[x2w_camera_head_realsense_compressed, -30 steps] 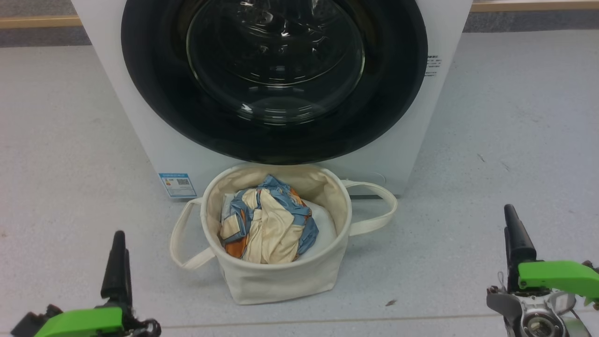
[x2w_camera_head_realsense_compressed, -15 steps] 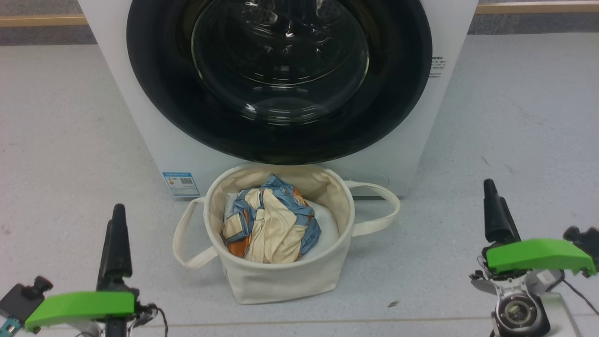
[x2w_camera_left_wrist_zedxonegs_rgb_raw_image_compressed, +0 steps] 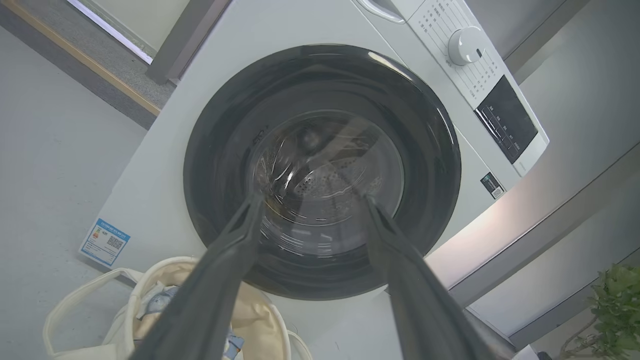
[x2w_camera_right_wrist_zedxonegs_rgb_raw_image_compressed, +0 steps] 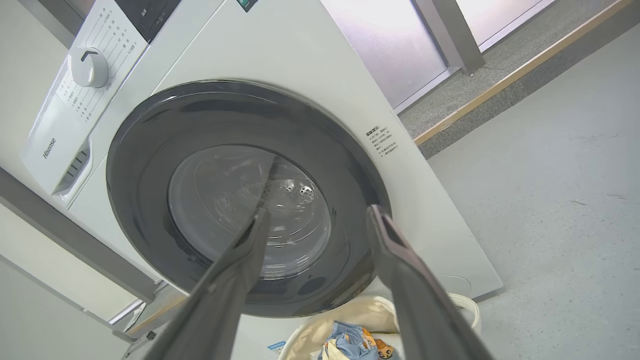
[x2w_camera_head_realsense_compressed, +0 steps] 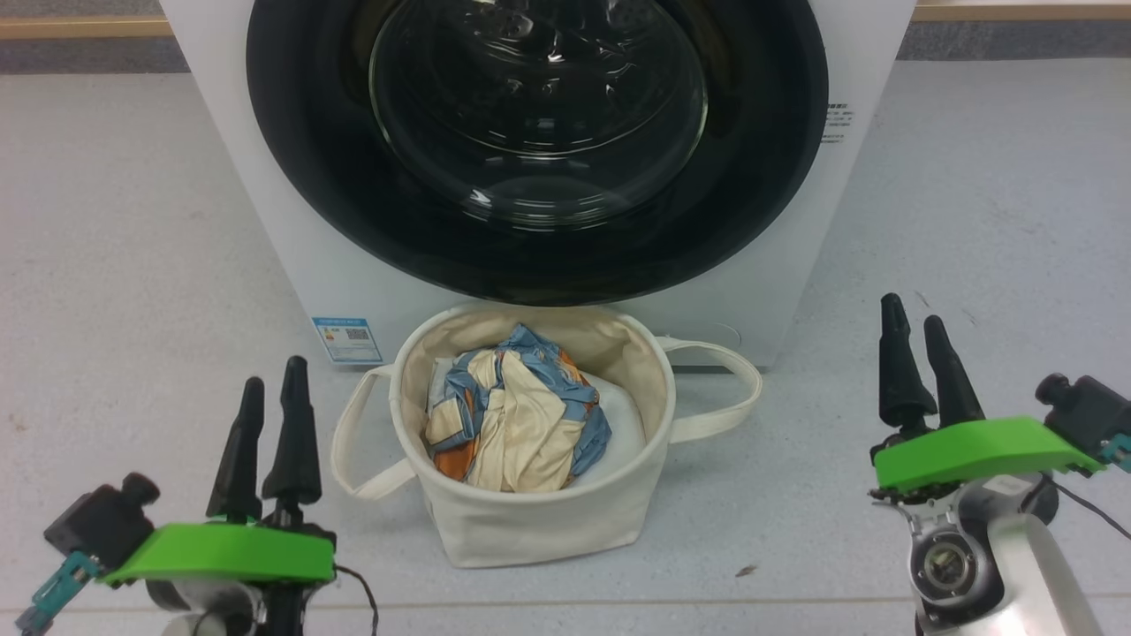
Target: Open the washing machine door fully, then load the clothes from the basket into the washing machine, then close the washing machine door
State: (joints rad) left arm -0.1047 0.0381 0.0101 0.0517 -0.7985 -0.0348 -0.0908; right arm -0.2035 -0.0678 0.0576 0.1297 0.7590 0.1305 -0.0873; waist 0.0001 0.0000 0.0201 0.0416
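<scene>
The white washing machine (x2w_camera_head_realsense_compressed: 292, 265) stands ahead, and its door (x2w_camera_head_realsense_compressed: 309, 177), with a black rim and a domed glass window, sits flush against the front. Right below the door is the cream basket (x2w_camera_head_realsense_compressed: 530, 530), holding a cream, blue and orange garment (x2w_camera_head_realsense_compressed: 517, 420). My left gripper (x2w_camera_head_realsense_compressed: 274, 375) hovers open left of the basket, over the floor. My right gripper (x2w_camera_head_realsense_compressed: 912, 311) is open to the basket's right. Both wrist views look along spread fingers at the door: the left gripper (x2w_camera_left_wrist_zedxonegs_rgb_raw_image_compressed: 312, 199) and the right gripper (x2w_camera_right_wrist_zedxonegs_rgb_raw_image_compressed: 319, 211). Nothing sits between either pair of fingers.
A white pad (x2w_camera_head_realsense_compressed: 618, 424) lies under the garment. A blue label (x2w_camera_head_realsense_compressed: 346, 338) marks the washer's lower left front. The basket's loop handles (x2w_camera_head_realsense_compressed: 733, 389) stick out sideways. A wooden floor strip (x2w_camera_head_realsense_compressed: 79, 26) runs behind. A potted plant (x2w_camera_left_wrist_zedxonegs_rgb_raw_image_compressed: 620, 300) stands off to one side.
Both grippers have risen and turned, so that both fingers of each now show. The camera has shifted slightly. The basket and the door have not moved.
</scene>
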